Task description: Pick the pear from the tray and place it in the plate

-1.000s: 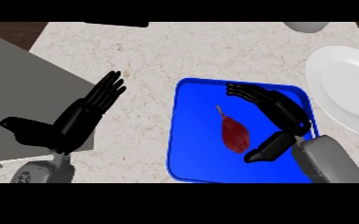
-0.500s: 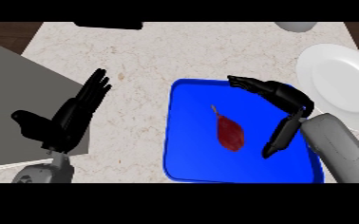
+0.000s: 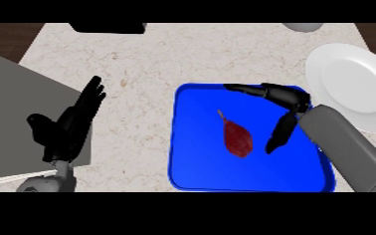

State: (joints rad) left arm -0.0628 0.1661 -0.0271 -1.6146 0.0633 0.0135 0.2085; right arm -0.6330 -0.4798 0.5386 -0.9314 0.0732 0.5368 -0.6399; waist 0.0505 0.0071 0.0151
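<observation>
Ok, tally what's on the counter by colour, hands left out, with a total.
Blue: 1, tray
Dark red: 1, pear
White: 1, plate
Grey: 2, flat panel at left, round thing at top
Black: 1, block at top
Total: 6

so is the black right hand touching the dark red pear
Apart: the head view shows bare blue tray between the black right hand and dark red pear.
</observation>
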